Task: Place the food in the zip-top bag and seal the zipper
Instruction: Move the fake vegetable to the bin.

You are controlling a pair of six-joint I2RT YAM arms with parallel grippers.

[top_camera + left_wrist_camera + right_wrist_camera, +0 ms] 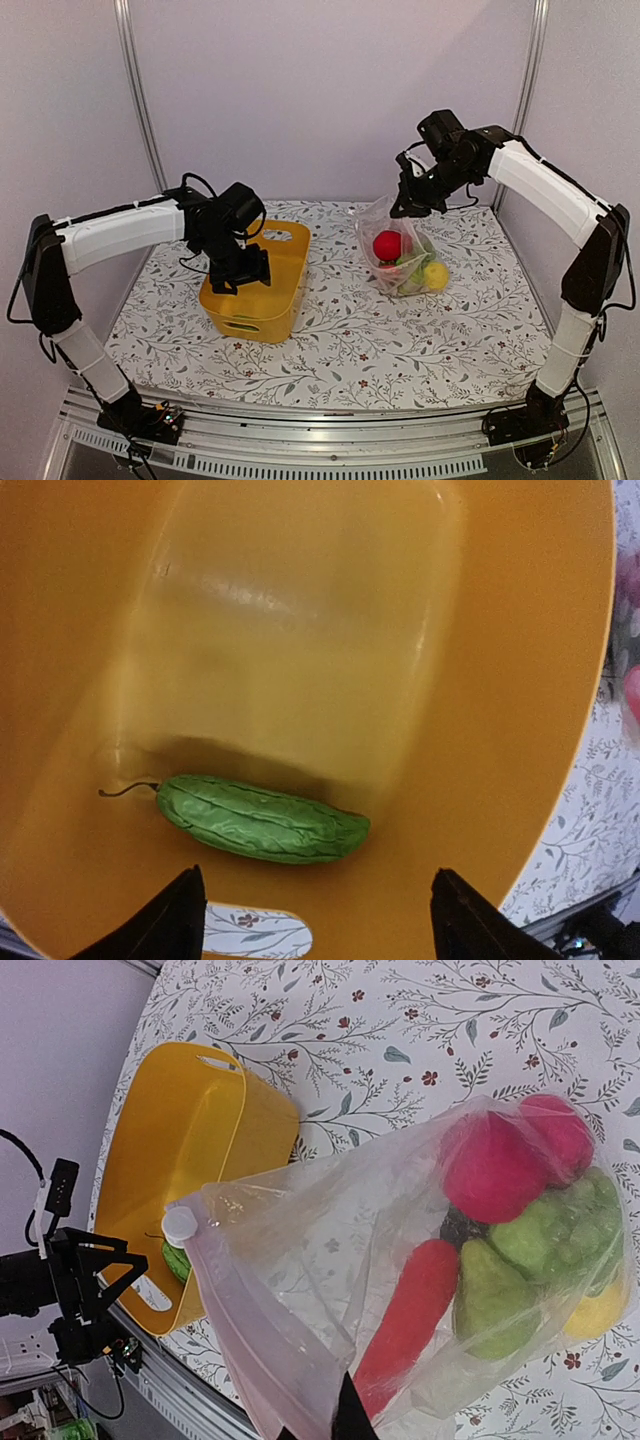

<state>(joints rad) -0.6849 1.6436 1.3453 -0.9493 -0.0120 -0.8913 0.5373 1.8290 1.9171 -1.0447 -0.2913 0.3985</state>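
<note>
The zip-top bag [398, 240] hangs lifted at the table's back right, its bottom resting on the cloth. My right gripper [410, 205] is shut on its mouth edge. In the right wrist view the bag [320, 1250] holds food: a red ball [490, 1165], a carrot [410, 1320], a green pear [490, 1295], grapes [560, 1230] and a yellow piece [600, 1310]. The zipper [250, 1330] runs down from a white slider [180, 1226] to my right gripper [350, 1422]. My left gripper [320, 920] stands open inside the yellow basket [500, 680], just above a green cucumber [262, 820].
The yellow basket [285, 295] stands left of centre on the flowered tablecloth [350, 350]. Pale walls and metal posts [135, 90] close in the back and sides. An aluminium rail [330, 425] runs along the near edge.
</note>
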